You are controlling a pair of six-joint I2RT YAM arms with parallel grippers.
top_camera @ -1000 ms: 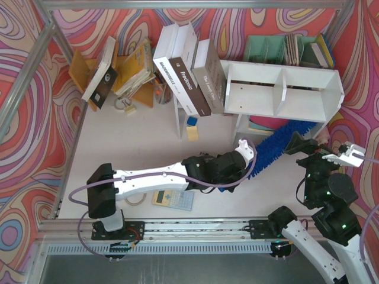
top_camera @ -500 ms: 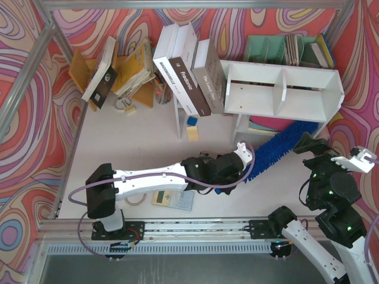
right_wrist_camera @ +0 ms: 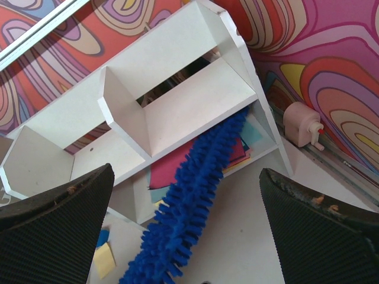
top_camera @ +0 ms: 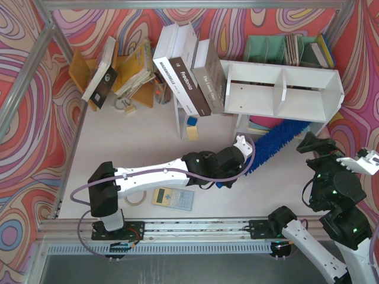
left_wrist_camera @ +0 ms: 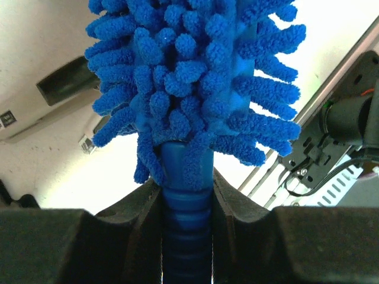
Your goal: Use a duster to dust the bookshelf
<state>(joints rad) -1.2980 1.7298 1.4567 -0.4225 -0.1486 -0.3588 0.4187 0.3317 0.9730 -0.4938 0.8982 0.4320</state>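
Note:
The white bookshelf [top_camera: 308, 92] stands at the back right; it also shows in the right wrist view [right_wrist_camera: 189, 112]. The fluffy blue duster [top_camera: 272, 145] lies slanted with its head in the shelf's lower tier, over coloured papers, as the right wrist view [right_wrist_camera: 195, 195] also shows. My left gripper [top_camera: 241, 160] is shut on the duster's ribbed blue handle, just below the fluffy head [left_wrist_camera: 189, 89], with the jaws [left_wrist_camera: 186, 195] pressed on both sides. My right gripper [top_camera: 334, 151] is open and empty, in front of the shelf's right end, apart from the duster [right_wrist_camera: 186, 236].
Large books [top_camera: 183, 77] lean left of the shelf. A green file organiser [top_camera: 278, 47] stands behind it. A yellow wooden rack [top_camera: 127, 71] is at the back left. A calculator [top_camera: 173, 198] and tape roll [top_camera: 133, 200] lie near the left arm. A pink sharpener [right_wrist_camera: 302, 124] sits right of the shelf.
My left gripper has moved a little toward the shelf, pushing the duster head further into the lower tier. My right gripper has drawn back to the right and nearer.

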